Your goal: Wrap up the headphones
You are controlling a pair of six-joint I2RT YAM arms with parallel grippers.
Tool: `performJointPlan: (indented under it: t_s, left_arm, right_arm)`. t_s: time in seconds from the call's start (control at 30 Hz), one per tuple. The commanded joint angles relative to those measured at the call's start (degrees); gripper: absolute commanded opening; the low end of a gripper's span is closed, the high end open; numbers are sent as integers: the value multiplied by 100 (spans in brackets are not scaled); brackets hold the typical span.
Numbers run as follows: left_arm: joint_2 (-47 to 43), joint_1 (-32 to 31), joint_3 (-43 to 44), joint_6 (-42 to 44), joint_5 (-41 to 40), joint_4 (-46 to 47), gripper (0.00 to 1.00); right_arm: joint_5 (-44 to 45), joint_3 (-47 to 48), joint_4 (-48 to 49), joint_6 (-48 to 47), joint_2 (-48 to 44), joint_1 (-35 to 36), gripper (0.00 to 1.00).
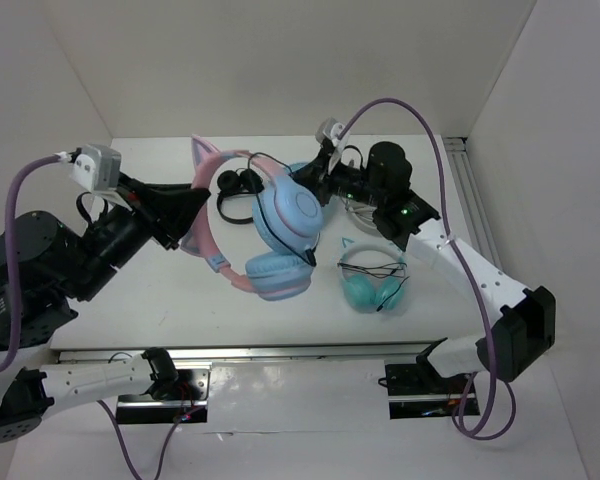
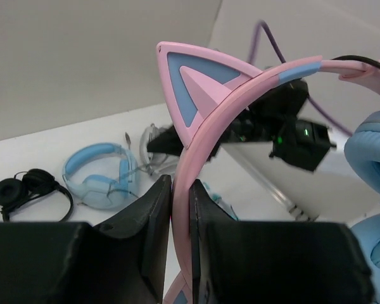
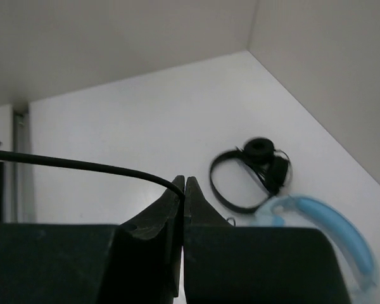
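Note:
The headphones [image 1: 288,218] hang above the table: a pink cat-ear headband [image 2: 206,120] and two light blue ear cups [image 1: 280,277]. My left gripper [image 1: 187,216] is shut on the headband's left side, and the pink band is pinched between its black fingers [image 2: 153,209] in the left wrist view. At the far side of the upper ear cup, my right gripper [image 1: 318,180] is shut on the thin black cable [image 3: 82,166]. That cable runs off to the left from the fingertips of the right gripper [image 3: 184,180].
A white and teal cat-ear pair [image 1: 372,282] lies on the table in front of the right arm. A small black headset [image 1: 237,186] lies near the back, also in the right wrist view [image 3: 253,171]. A plain light blue pair [image 2: 101,176] lies beside it.

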Motion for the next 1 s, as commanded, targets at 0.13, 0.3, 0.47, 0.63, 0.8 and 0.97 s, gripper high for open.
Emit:
performJointPlan:
  t_s: [0.13,0.3,0.47,0.63,0.8,0.97]
  left_arm:
    - [-61,-24,-56,-712,-1498,1247,0]
    - [413,-24,321,-642,-2175,1300,0]
    - [958,-24,830,-352,-2949,1458,0]
    - [1486,-24,1403,-334,-3502,1186,0]
    - [1548,-24,1324,-633,-3854,1186,0]
    - [1433,-24,903,-423,-4258,1651,0]
  right_arm:
    - [-1742,-886,2669,1390,-482,242,0]
    - [-1962,-1063,3224,1611,-482,628,3]
    - [-1595,-1457,2988,1198,-692,1226,3]
    - [-1111,-2081,3110,1075,-1149,1665,3]
    - [-697,-2214,2812,803,-1352,1894,1]
    - [-364,-2372,2688,679,-1632,2175,1]
